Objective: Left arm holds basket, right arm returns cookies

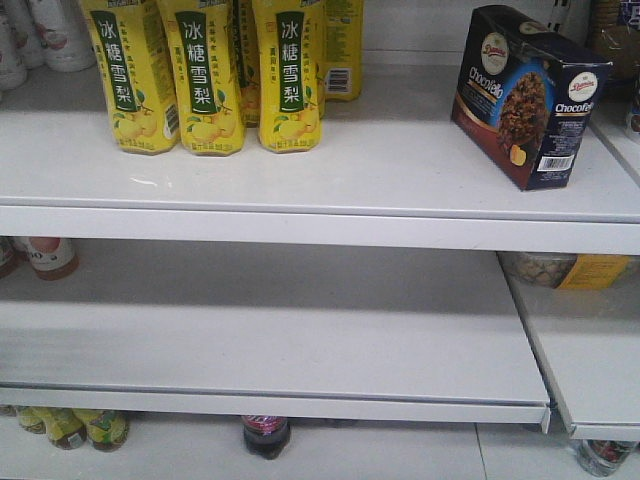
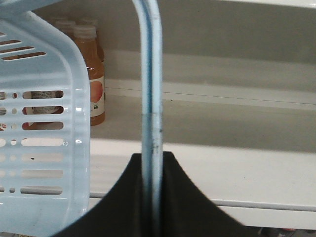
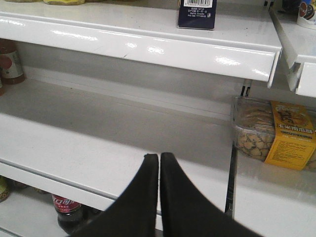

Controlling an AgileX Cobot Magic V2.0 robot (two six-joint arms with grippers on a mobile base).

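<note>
The left tool [image 2: 150, 197] was clamped on the basket handle [image 2: 150, 89]; the pale blue basket [image 2: 44, 148] hung at its left. The right tool [image 3: 159, 170] was closed, its fingers touching and holding nothing. The cookies [image 1: 528, 95] stood on the upper shelf [image 1: 330, 185], right of the yellow bottles [image 1: 205, 75].

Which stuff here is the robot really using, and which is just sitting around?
Part of the job:
- cookies, standing on the top shelf
- basket, its handle in the left claw
- right claw, shut and empty

Just sitting around:
- yellow drink bottles
- orange juice bottles
- snack tub
- cola bottle
</note>
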